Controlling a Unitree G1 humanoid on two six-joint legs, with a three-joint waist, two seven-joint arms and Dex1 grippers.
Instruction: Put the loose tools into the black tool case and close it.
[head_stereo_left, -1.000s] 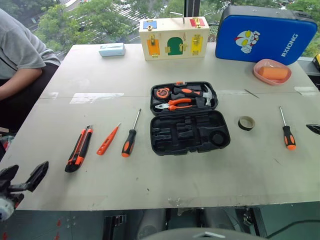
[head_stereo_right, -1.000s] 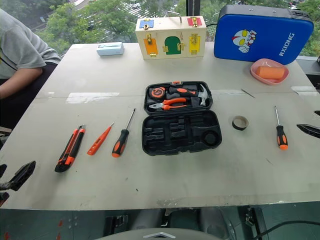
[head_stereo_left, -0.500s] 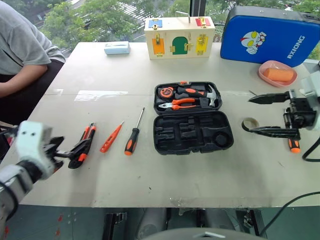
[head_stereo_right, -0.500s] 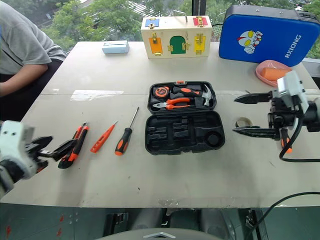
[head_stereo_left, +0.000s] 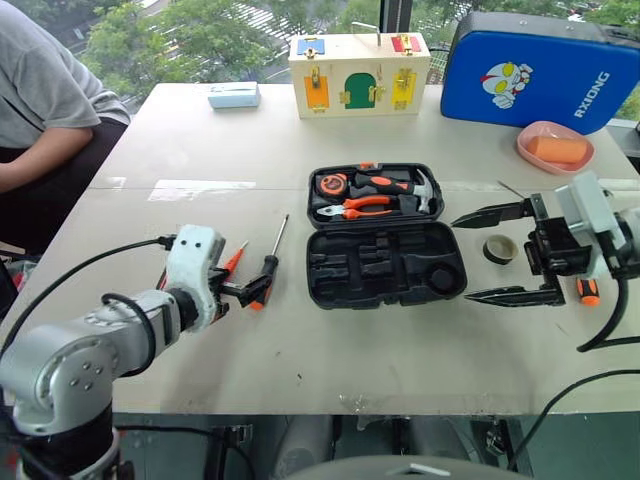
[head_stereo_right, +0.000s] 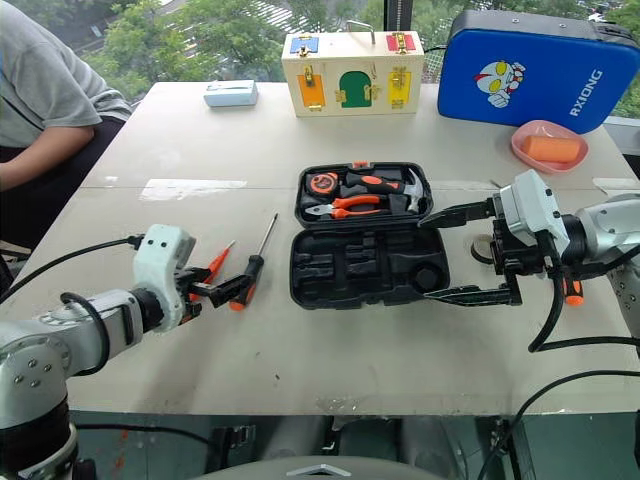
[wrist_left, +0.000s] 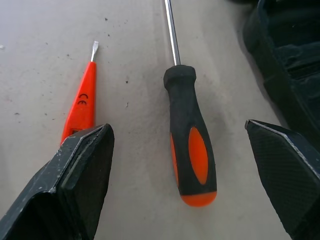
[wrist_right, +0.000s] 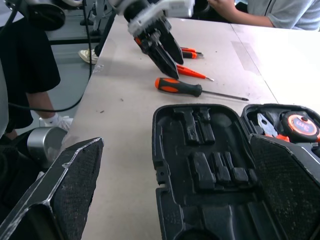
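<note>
Both arms have swung inward since a second ago: the left gripper (wrist_left: 185, 145), then low at the near-left table edge, now hangs over the tools left of the case, and the right gripper (head_stereo_left: 497, 255), then barely in sight at the right edge, now sits beside the case's right end. Nearest, at about 8 o'clock from the black tool case (head_stereo_left: 385, 263), the left gripper's fingers (wrist_left: 80, 170) stand spread on either side of the black-and-orange screwdriver (wrist_left: 190, 145), not touching it. The slim orange tester screwdriver (wrist_left: 82, 102) lies just beside one finger, so a close from here could, I judge, nudge or trap the tester along with the handle, or roll the round handle out sideways. The utility knife is largely hidden behind that arm. Farther, at 3 o'clock from the case, the right gripper is spread wide and holds nothing; its lower finger lies close to the case's near-right corner and could shove the open case if it sweeps in. The small tape roll (head_stereo_left: 497, 248) sits between its fingers, and the second screwdriver (head_stereo_left: 587, 290) lies beyond, partly covered. Farthest, at 12 o'clock, the lid half (head_stereo_left: 372, 195) holds pliers, hammer and tape measure; closing early would leave tools out.
</note>
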